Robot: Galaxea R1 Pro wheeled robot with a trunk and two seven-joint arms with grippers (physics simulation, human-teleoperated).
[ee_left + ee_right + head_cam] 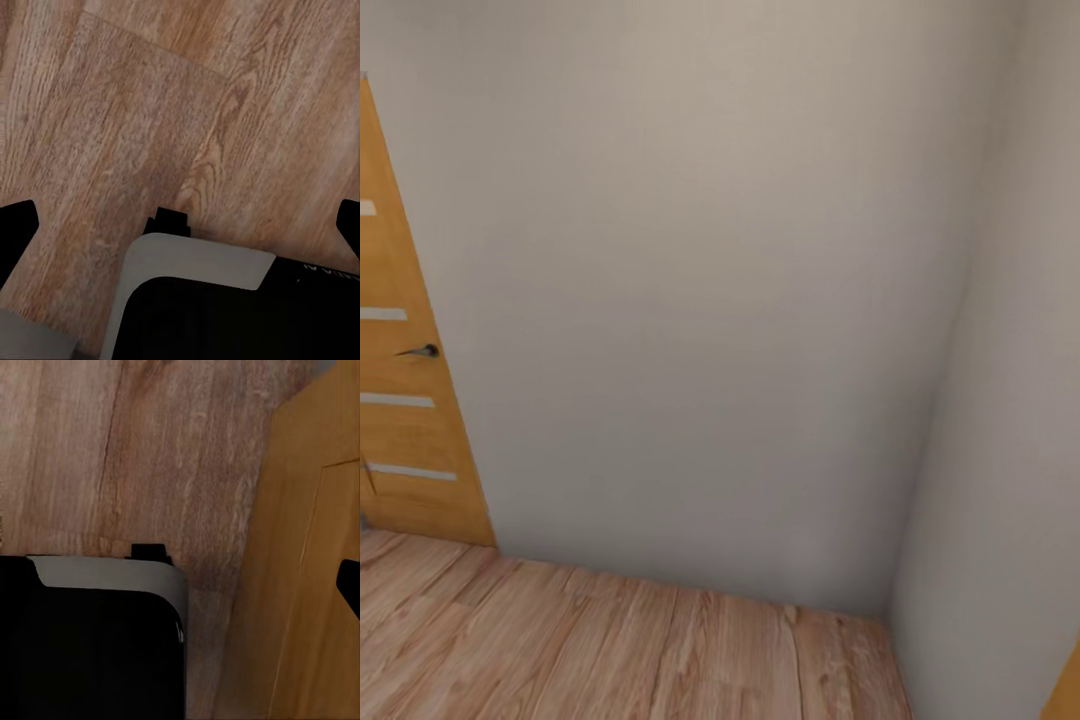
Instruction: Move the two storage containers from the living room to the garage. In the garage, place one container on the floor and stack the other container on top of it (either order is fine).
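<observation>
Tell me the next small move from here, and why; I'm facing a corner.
Probably turn the base left, toward the wooden door. The head view faces a bare wall meeting a side wall over wood-plank floor, with no bins ahead. Left jaws look spread with nothing between them.

The wooden door (405, 380) beside the grey wall (700, 300) is cut off by the head view's edge, showing just its handle (420, 351) side. Another wooden panel (1065, 690) barely enters at the view's bottom-right edge. In both wrist views, gripper fingertips (16, 236) (349, 585) are cropped, jaws' spread unclear.
</observation>
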